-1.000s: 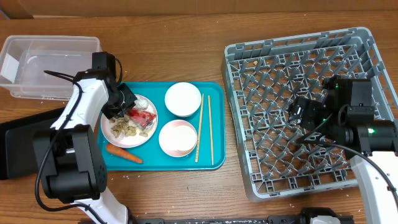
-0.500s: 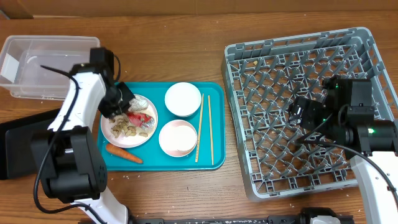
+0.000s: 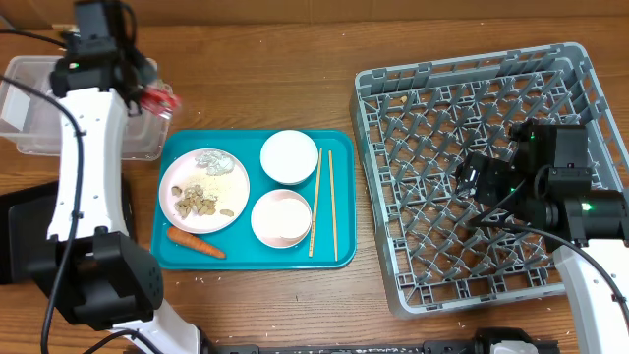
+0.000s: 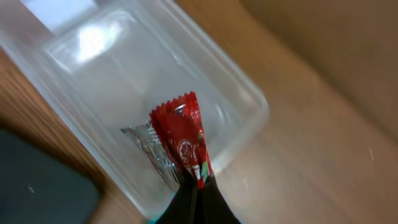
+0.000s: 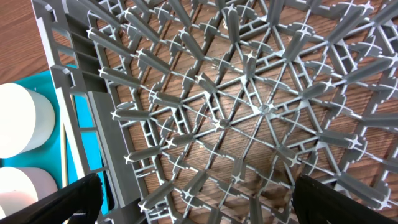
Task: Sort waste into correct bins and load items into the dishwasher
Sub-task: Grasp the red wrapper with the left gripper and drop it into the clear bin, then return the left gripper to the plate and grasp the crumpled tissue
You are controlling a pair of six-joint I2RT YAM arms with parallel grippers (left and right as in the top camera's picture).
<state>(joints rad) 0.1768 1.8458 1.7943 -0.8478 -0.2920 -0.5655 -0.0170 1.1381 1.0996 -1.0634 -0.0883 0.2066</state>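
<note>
My left gripper (image 3: 147, 95) is shut on the red crinkled wrapper (image 3: 160, 99) and holds it over the right end of the clear tub (image 3: 39, 108). In the left wrist view the wrapper (image 4: 182, 140) hangs from my closed fingertips (image 4: 194, 190) above the tub (image 4: 93, 81). The round white plate (image 3: 224, 187) on the teal tray (image 3: 334, 251) holds beige food bits (image 3: 197, 200) and a whitish paper scrap (image 3: 212, 162). The carrot (image 3: 195, 242), two white bowls (image 3: 289, 156) (image 3: 280, 217) and the chopsticks (image 3: 322, 202) lie on the tray. My right gripper (image 3: 479, 182) is open above the grey dish rack (image 3: 472, 167).
The flat black tray (image 3: 22, 231) lies at the left edge, below the tub, partly under my left arm. The right wrist view shows the rack's pegs (image 5: 249, 112), the teal tray edge (image 5: 79, 112) and a white bowl (image 5: 25, 118) at the left.
My left gripper has lifted the red wrapper off the plate and carried it up and left to the clear tub. The right arm has not moved.
</note>
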